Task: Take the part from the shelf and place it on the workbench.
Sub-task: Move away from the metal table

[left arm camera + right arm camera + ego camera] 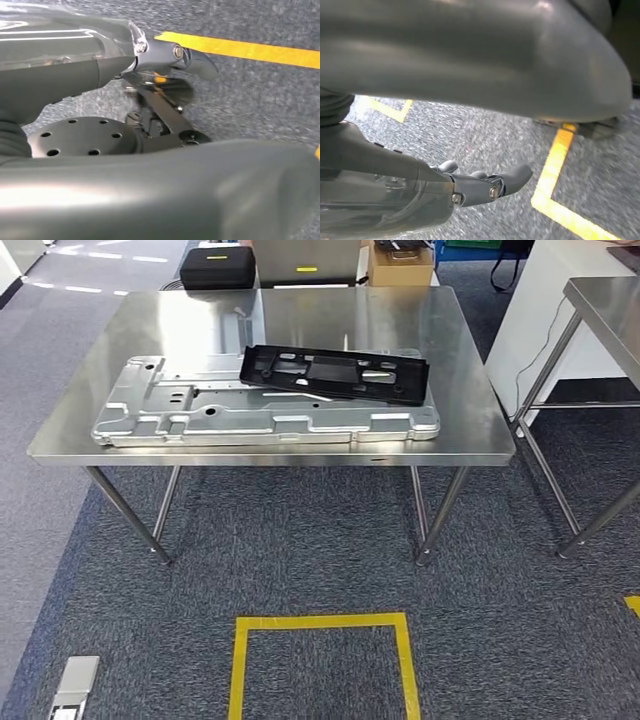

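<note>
Two parts: a black part [334, 373] lies on a long silver panel [264, 405], both flat on the counter [90, 390]; the black one overlaps the panel's far right portion.
Task thing: judged to be the black part, already on the counter; no shelf is visible, so which part the task means is a guess.
Left hand: the left hand [166, 60] hangs over the carpet [264, 100] beside a yellow tape line [245, 50]; its fingers stretch out and nothing is in them.
Right hand: the right hand [482, 185] also hangs over carpet near a yellow tape corner [550, 190], fingers extended and apart, holding nothing.
Step in hand: probably either finished placing or about to go fetch; both hands are free for that.
Doing it well: if another part comes, set it flat and fully inside the counter's rim, clear of the near edge, where the panel already sits close.
Edges: the panel's near side runs just beside the counter's front edge; a nudge could push it over.
Open room: bare steel lies at the counter's far side and far left; a tape square [321, 660] marks the floor in front, and a second table [604, 310] stands to the right.
</note>
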